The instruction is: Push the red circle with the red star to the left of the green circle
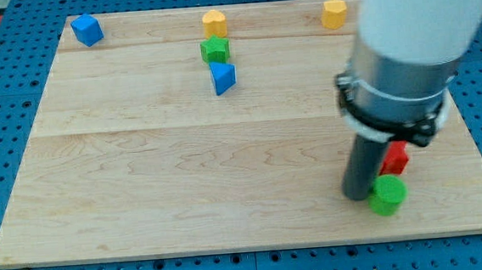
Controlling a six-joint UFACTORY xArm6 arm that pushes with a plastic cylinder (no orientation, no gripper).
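Your rod's tip [358,196] sits just left of the green circle [388,194]; red block [395,157] up-right, touching; no jaws, holding nothing.

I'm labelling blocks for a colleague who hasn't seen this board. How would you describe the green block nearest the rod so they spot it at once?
Start at the wooden board and go to its corner at the view's bottom right, where the dark rod comes down. The green circle sits just right of my tip, with a red block right above it. It is the only green block there; the other green block lies near the view's top.
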